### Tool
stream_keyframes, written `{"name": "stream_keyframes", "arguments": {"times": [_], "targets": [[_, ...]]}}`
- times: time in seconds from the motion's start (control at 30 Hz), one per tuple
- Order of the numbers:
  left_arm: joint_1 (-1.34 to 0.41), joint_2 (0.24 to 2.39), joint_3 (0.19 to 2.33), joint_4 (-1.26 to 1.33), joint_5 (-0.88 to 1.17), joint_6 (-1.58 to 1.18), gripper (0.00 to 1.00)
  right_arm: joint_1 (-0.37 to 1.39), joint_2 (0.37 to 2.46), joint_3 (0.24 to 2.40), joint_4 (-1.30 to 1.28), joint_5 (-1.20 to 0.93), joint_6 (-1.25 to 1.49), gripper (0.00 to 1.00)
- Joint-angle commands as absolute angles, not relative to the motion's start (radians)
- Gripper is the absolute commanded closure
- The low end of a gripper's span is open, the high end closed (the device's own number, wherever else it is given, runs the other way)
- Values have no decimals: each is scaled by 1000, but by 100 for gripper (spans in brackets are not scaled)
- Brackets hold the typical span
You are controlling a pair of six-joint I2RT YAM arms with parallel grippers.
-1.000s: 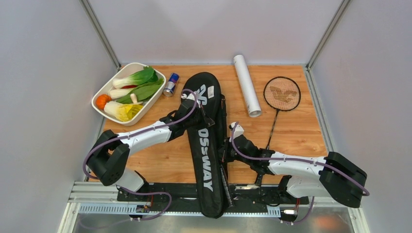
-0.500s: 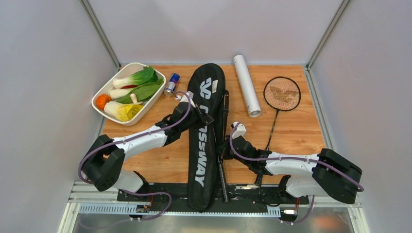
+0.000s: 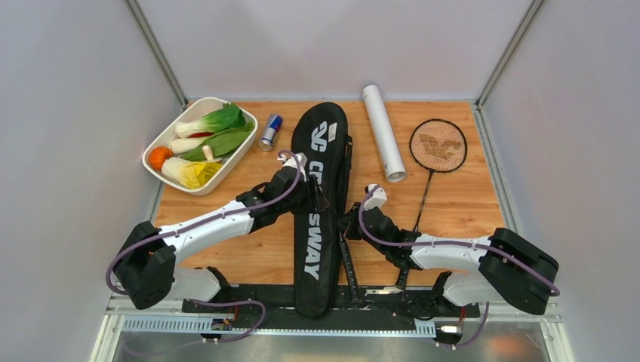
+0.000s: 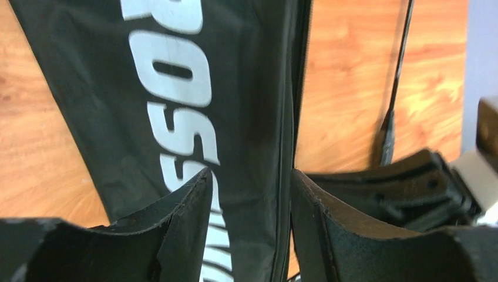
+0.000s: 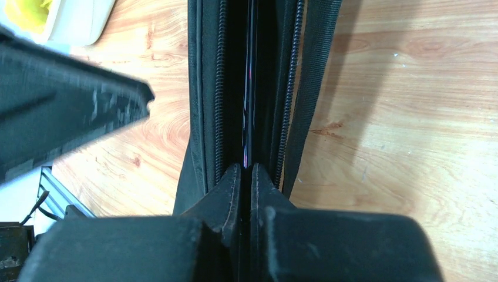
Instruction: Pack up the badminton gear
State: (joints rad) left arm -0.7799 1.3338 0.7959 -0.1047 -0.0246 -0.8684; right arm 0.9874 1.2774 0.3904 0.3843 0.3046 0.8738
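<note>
- The long black fabric "CROSSWAY" racket bag (image 3: 321, 136) lies lengthwise down the middle of the wooden table (image 3: 468, 211), with its near end over the base rail. Compared with the earlier top view, it has swung straighter and its near end sits further left.
- The left gripper (image 3: 314, 197) hangs over the bag's middle, beside the white lettering; earlier it was at nearly the same spot. Its jaws have just parted. The left wrist view shows this gripper (image 4: 249, 176) standing apart above the fabric and holding nothing. Judgement: the bag has been repositioned and let go by the left gripper.
- The right gripper (image 3: 349, 225) stays at the bag's right edge. In its own view the gripper (image 5: 246, 171) is pressed closed at the open zip slot. A thin glossy dark strip runs down the slot towards it; I cannot tell whether the strip is clamped.
- One thin dark-framed racket (image 3: 438, 147) and the white cylindrical tube (image 3: 383, 132) lie to the right of the bag, not yet packed. No shuttlecocks are in view.
- The blue-silver drink can (image 3: 269, 133) and the white tray (image 3: 170, 130) of vegetables stand at the far left.
</note>
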Motion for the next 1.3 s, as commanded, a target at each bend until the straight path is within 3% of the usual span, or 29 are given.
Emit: {"name": "stream_keyframes", "arguments": {"times": [0.0,0.3,0.83,0.9,1.0,1.07,1.27], "targets": [[-878,1262,827,-277,-154,-736,40,990,1299,421,533,307,895,100],[-1131,1271,742,-283,-291,-854,31,990,1295,432,515,313,906,100],[-1293,1464,798,-349,-430,-957,31,990,1292,433,498,316,915,100],[-1299,1478,814,-374,-442,-953,41,990,1297,434,503,313,917,100],[-1305,1478,835,-410,-449,-957,80,990,1303,441,498,318,927,100],[-1313,1457,844,-425,-440,-971,97,988,1311,453,491,340,946,100],[-1331,1310,752,-326,-358,-1006,100,976,1361,504,503,397,1007,100]]}}
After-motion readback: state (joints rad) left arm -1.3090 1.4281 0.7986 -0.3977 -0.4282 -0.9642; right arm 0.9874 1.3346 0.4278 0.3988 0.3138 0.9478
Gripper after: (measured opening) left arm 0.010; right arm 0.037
